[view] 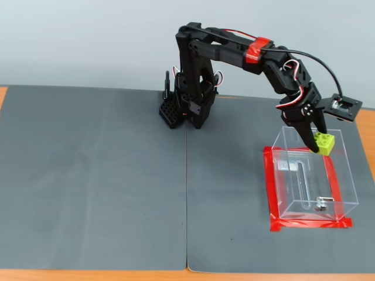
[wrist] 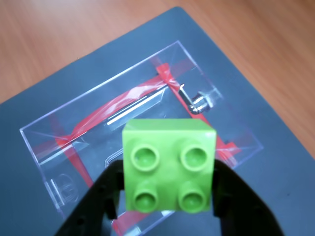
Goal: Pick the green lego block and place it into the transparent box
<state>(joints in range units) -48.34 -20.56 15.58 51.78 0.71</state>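
The green lego block (wrist: 169, 164) fills the lower middle of the wrist view, studs facing the camera, clamped between my black fingers. My gripper (wrist: 167, 196) is shut on it. Under the block lies the transparent box (wrist: 59, 147), open-topped, with red tape beneath it and a small metal bit (wrist: 199, 103) at its base. In the fixed view the gripper (view: 317, 145) holds the block (view: 324, 142) just above the far end of the box (view: 340, 193), near its top rim. The block is not touching the box floor.
The box stands on a dark grey mat (view: 99, 175) at the right, framed by red tape (view: 271, 193). The arm's base (view: 184, 111) stands at the back centre. The wooden table edge (wrist: 59, 39) shows beyond the mat.
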